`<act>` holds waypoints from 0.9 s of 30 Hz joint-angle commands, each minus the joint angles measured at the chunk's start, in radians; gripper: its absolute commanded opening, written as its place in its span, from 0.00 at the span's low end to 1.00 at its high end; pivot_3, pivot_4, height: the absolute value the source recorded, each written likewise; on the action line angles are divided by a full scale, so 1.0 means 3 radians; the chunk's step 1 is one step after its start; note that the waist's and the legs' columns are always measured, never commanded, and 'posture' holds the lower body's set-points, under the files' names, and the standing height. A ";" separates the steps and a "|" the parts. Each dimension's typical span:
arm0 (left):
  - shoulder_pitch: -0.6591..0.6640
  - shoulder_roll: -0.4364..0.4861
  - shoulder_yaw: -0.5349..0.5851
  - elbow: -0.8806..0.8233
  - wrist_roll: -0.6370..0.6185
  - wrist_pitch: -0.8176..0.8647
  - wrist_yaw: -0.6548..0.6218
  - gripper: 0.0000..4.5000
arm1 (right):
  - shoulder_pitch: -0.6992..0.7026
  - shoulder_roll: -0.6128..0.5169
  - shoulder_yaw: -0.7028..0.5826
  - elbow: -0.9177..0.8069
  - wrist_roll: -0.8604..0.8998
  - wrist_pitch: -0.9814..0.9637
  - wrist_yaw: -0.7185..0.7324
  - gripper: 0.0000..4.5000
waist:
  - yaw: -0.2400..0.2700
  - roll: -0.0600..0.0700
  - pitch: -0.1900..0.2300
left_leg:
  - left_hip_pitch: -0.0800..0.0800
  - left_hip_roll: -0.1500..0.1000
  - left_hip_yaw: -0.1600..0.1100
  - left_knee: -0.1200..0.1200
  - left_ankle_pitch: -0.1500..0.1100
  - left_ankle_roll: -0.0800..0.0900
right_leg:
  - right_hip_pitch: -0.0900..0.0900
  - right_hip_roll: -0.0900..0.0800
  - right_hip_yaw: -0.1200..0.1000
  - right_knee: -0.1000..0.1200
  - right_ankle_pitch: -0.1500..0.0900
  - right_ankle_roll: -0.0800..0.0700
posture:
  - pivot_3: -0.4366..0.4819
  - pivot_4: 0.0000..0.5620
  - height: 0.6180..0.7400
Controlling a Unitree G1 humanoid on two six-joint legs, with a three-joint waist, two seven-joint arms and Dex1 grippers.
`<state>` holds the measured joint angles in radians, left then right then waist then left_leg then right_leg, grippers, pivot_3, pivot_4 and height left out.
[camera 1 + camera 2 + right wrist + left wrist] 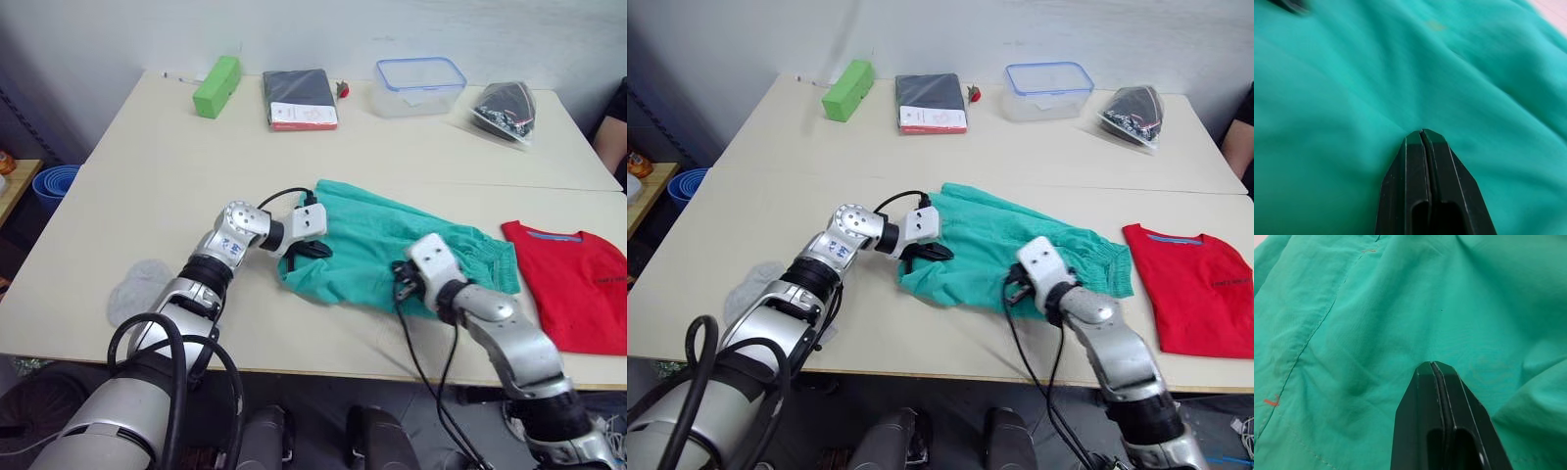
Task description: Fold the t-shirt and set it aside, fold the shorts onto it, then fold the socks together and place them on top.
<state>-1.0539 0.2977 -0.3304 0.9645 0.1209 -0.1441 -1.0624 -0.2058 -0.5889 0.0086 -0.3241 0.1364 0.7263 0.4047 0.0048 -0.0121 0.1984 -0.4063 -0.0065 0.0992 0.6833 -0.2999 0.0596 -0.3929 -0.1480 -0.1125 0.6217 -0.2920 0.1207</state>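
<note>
Both two-fingered black grippers, left [315, 250] and right [400, 291], pinched the crumpled teal-green fabric shorts [392, 253] at frame centre (fingers pressed together); the bright red cotton t-shirt [578, 284] lay flat at right.

Both arms are built of rounded silver-grey metal segments joined by black collars. The left arm [211, 269] carries a small blue marking on its forearm shell, and thick black cables loop around its upper part. A thinner black cable arcs over its white wrist block. The right arm [505, 338] has the same white wrist block (boxy, with rounded corners) and two black cables hanging below it. The jaws are glossy black, faceted and tapering to a blunt tip.
</note>
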 commanded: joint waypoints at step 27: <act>0.1137 0.0553 0.0038 -0.1894 -0.0127 0.1042 -0.0494 0.00 | -0.0167 0.0248 0.0438 0.0045 0.0173 0.0129 0.0210 0.00 | -0.0029 0.0012 -0.0013 | 0.0002 0.0000 0.0003 -0.0009 -0.0003 0.0000 | 0.0000 0.0002 0.0011 0.0004 -0.0002 -0.0003 | 0.48 0.27 1.00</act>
<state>-0.7514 0.4495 -0.2769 0.4014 0.0596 0.1429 -1.1928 -0.2834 -0.4845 0.1281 -0.3086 0.2000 0.7375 0.4495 -0.0040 -0.0086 0.1945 -0.4051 -0.0063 0.0996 0.6806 -0.3008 0.0596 -0.3923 -0.1475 -0.1091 0.6223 -0.2926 0.1197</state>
